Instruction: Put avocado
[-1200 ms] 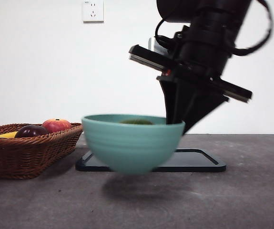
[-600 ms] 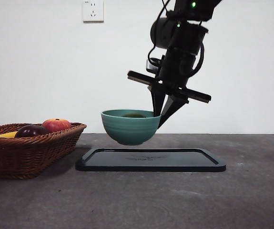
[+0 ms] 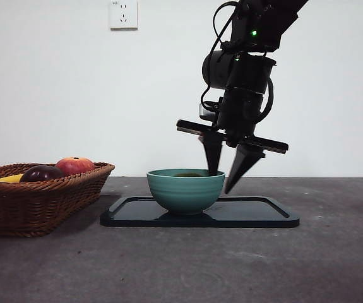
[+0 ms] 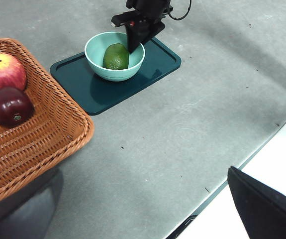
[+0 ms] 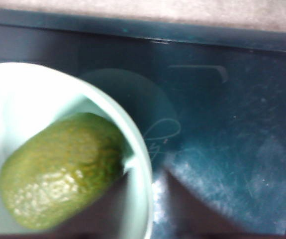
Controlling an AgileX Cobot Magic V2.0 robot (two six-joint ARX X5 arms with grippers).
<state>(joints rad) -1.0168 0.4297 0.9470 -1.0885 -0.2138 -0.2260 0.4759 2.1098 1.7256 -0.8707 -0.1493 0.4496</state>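
Observation:
The avocado [image 4: 116, 56] lies in a teal bowl [image 3: 185, 192] that rests on the dark tray [image 3: 263, 214]. From the front only a dark-green sliver of the avocado [image 3: 187, 174] shows above the rim. My right gripper [image 3: 221, 182] comes down from above and is open, one jaw inside the bowl beside the fruit, the other outside its wall. In the right wrist view the avocado [image 5: 63, 169] fills the bowl's bottom and the rim [image 5: 139, 164] runs between the jaws. My left gripper [image 4: 143, 199] waits open, far from the tray.
A wicker basket [image 3: 42, 196] stands left of the tray, holding a red apple [image 3: 75, 165], a dark purple fruit [image 3: 41, 173] and a banana [image 3: 7, 179]. The table's front edge [image 4: 242, 159] runs near the left gripper.
The right gripper carried the bowl with the avocado away from the camera and down onto the tray, then its jaws spread apart from the rim.

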